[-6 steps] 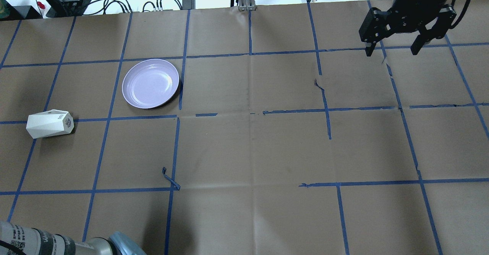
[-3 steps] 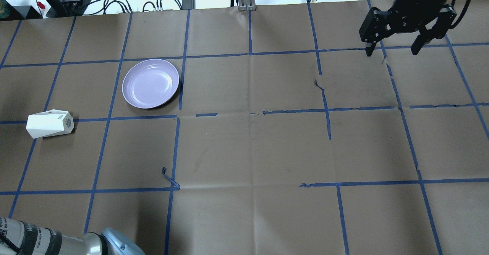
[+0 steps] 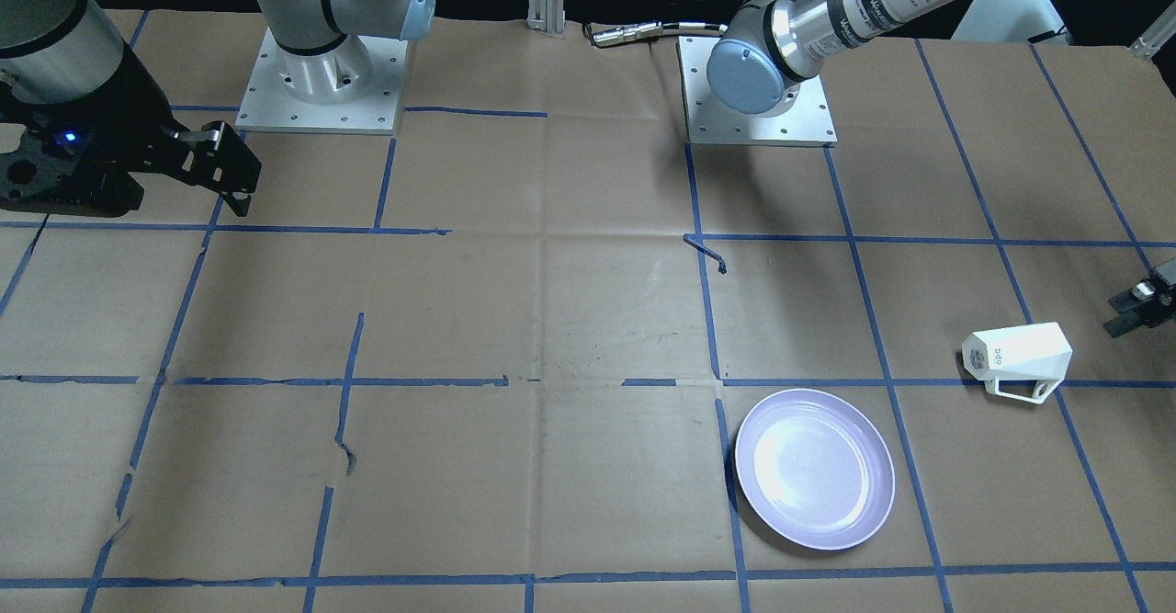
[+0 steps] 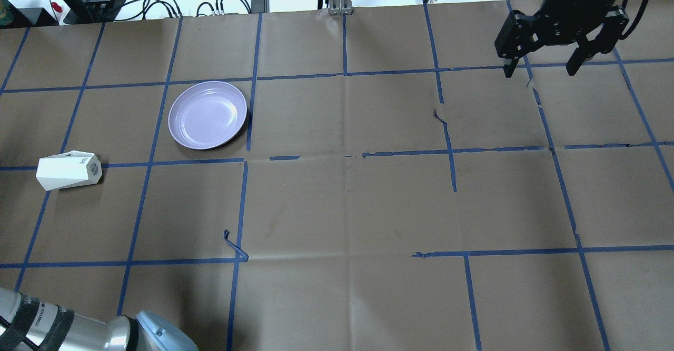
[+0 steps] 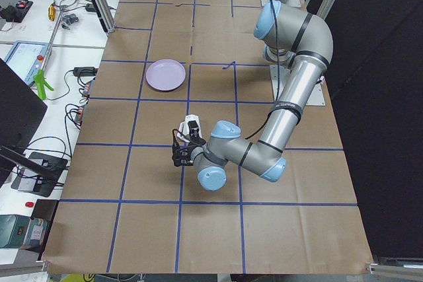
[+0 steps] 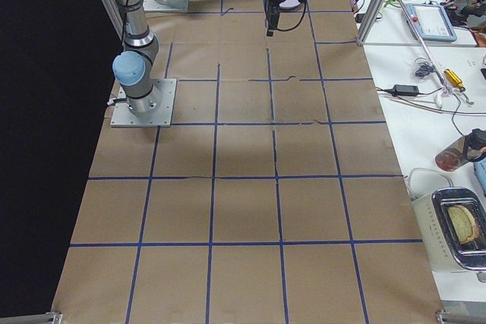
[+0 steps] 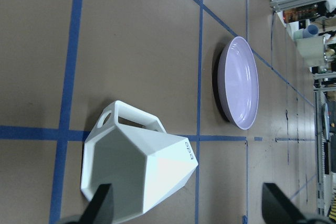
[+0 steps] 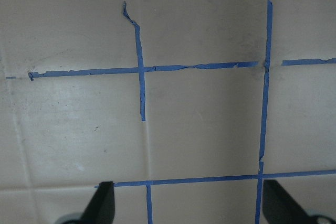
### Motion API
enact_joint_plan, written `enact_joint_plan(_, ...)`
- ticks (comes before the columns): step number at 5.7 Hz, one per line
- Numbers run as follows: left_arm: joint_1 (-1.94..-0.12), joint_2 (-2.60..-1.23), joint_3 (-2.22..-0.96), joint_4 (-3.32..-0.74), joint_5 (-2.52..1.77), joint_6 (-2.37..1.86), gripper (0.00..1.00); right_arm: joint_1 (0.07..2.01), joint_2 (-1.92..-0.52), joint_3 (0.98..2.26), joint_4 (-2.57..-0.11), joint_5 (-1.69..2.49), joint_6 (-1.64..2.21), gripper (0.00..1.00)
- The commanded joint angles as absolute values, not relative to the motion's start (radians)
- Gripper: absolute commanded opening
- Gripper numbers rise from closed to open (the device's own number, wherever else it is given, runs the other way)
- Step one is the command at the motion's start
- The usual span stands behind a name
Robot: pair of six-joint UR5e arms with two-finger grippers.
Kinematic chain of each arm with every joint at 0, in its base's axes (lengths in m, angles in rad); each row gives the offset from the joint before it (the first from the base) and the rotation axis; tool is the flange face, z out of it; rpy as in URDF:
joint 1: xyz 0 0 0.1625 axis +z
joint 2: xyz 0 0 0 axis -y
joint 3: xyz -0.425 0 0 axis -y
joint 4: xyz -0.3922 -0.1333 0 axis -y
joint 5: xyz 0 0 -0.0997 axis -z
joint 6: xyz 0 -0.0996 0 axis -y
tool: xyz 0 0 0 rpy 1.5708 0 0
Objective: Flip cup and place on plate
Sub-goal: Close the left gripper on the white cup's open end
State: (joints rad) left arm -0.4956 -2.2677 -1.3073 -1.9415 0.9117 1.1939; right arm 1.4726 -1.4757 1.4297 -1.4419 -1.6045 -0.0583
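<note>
The white faceted cup [image 4: 68, 170] lies on its side on the table's left part, also in the front view [image 3: 1018, 356]. In the left wrist view the cup [image 7: 139, 177] shows its open mouth towards the camera, handle on the far side. The lavender plate [image 4: 207, 114] lies empty beyond it, also in the front view [image 3: 814, 468] and the left wrist view [image 7: 239, 82]. My left gripper [image 7: 189, 211] is open and empty, a short way from the cup's mouth; it shows at the front view's right edge [image 3: 1137, 308]. My right gripper [image 4: 539, 69] is open and empty, far right.
Brown paper with a blue tape grid covers the table [image 4: 347, 203]. A loose curl of tape [image 4: 234, 246] sticks up near the middle front. Cables and power bricks [image 4: 158, 1] lie beyond the far edge. My left arm's elbow [image 4: 152, 335] is at the near left.
My left arm's elbow has shifted a little up and left in the overhead view. The cup, the plate and the right arm have not moved.
</note>
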Motion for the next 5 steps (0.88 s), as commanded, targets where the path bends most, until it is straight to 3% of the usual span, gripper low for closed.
enact_joint_plan(1,-0.495,-2.363,-1.308,-2.035,0.867,1.32,1.0,1.473,-1.476,1.43,-1.442,-1.605,-0.058,1.0)
enact_joint_plan(4,-0.506,-2.402,-1.307,-2.123,0.81,1.443,1.0,1.473,-1.476,1.43,-1.442,-1.605,-0.058,1.0)
enact_joint_plan(5,-0.505,-2.402,-1.307,-2.125,0.761,1.443,0.78,1.473,-1.476,1.43,-1.442,-1.605,-0.058,1.0)
